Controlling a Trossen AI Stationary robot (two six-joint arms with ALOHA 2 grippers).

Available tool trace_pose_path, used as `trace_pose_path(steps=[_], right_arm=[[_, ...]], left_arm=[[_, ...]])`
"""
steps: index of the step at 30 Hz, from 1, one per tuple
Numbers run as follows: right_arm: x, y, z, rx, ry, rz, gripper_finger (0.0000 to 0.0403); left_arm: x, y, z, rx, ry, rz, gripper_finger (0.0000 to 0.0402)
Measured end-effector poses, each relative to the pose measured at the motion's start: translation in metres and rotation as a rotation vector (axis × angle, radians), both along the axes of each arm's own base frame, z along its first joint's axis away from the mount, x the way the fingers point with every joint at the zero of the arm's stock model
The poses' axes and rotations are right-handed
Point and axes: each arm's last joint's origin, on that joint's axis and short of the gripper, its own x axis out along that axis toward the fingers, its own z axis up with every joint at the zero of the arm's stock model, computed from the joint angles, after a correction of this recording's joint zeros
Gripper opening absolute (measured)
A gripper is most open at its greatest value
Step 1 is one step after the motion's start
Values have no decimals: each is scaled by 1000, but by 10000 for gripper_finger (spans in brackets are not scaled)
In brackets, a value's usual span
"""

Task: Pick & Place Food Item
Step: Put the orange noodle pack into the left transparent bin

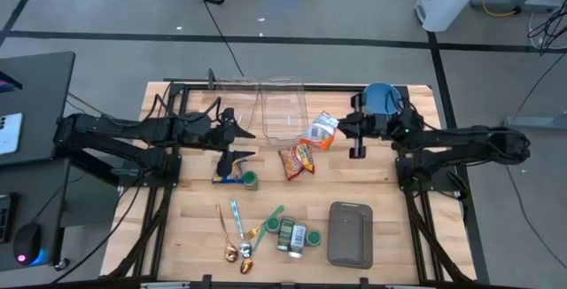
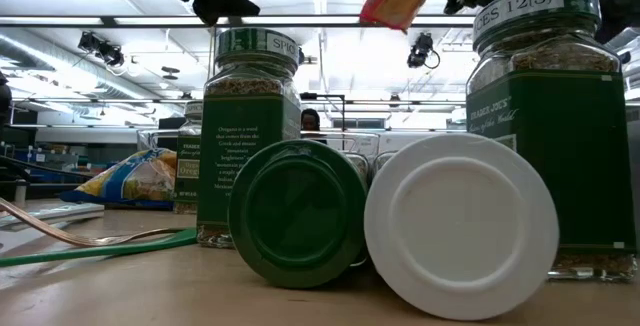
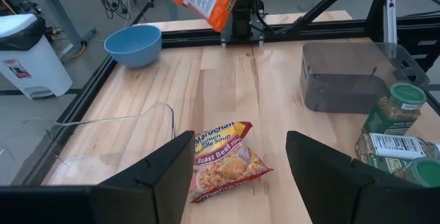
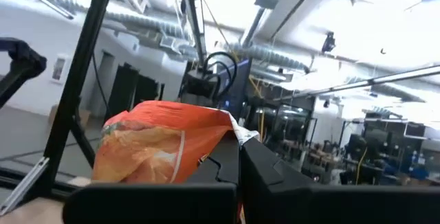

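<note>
The right gripper hung clenched on one edge of an orange crinkly snack packet, which dangled beyond its jaws; so thin a pinch risked it slipping. The left gripper waited open-jawed.

The table is showing pale, matt wood with a smooth grain. The noodle packet lying on it is gleaming as crinkled, glossy plastic film, and so is the orange packet hanging in the air. The spice jars are looking like clear glass with paper labels. The bowl is showing smooth blue plastic. The clear bin is looking like glossy transparent plastic.
</note>
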Motion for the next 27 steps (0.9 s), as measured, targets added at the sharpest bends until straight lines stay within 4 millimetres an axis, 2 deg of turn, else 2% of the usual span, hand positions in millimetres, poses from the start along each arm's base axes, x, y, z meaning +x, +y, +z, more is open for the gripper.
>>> trace_pose_path(steps=[8,16,23,27], right_arm=[[37,-12,5,8,41,-5,0],[76,-23,-3,41,167,-5,0],[81,-32,-9,62,205,-123,0],[80,-40,-11,102,211,-274,0]], left_arm=[[8,0,-2,23,-14,-9,236],[31,1,-1,91,-135,-1,236],[46,6,-3,113,-203,34,238],[54,12,-7,111,-223,96,244]])
